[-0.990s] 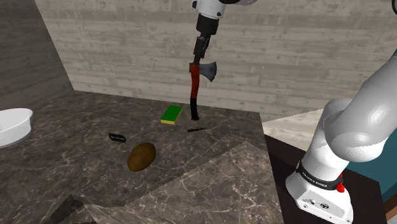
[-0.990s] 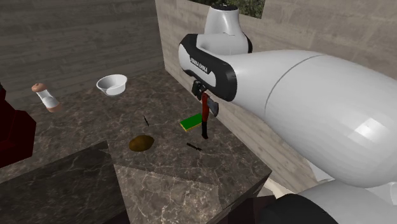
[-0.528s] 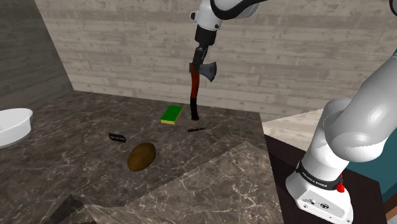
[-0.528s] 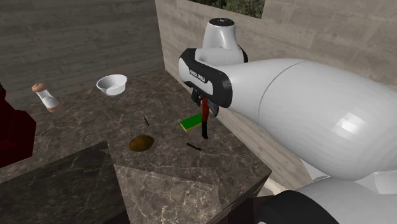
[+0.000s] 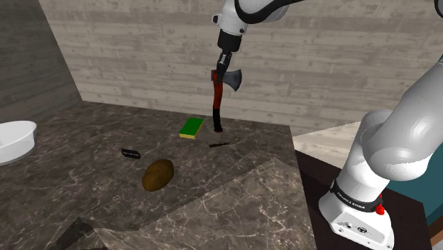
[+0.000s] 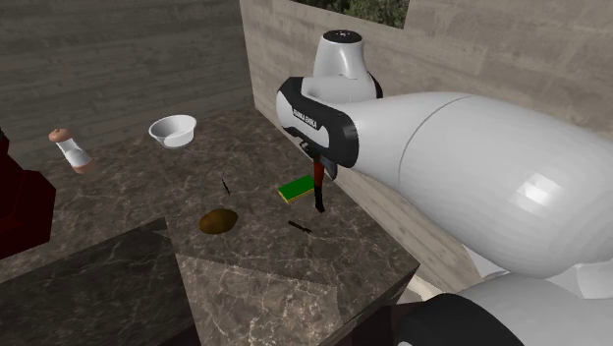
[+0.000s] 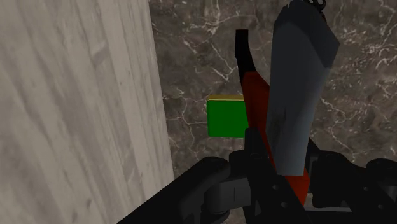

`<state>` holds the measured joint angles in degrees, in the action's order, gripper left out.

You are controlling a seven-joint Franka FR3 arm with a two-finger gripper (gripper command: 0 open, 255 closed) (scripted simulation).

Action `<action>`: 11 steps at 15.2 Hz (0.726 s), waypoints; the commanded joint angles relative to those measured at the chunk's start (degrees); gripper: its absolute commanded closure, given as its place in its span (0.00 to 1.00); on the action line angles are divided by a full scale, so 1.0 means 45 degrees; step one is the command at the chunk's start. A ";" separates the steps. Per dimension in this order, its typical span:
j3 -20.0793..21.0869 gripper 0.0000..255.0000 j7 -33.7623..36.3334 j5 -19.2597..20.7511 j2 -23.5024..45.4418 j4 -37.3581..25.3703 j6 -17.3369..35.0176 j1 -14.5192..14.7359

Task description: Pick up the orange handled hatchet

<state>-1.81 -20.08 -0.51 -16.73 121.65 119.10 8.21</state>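
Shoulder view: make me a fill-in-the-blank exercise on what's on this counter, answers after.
The fingers clasp the hatchet, its handle pointing ___.
The sponge on the counter is ___ on top.
The bowl at the shoulder view's left is ___.
Missing: down, green, white.

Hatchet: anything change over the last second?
Barely. The wrist links above the tool re-angled slightly; the tool stayed shut on the hatchet, which hangs head-up in about the same spot. Green sponge, brown lump and white bowl unmoved.
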 commanded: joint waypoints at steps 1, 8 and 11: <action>0.0000 1.00 0.0000 0.0000 -0.0001 -0.0001 0.0002 0.0000; 0.0013 1.00 0.0027 0.0006 -0.0015 -0.0844 -0.0854 0.0006; 0.0014 1.00 0.0034 0.0007 0.0009 -0.1381 -0.1367 0.0007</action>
<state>-1.80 -20.03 -0.49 -16.89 116.70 114.00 8.21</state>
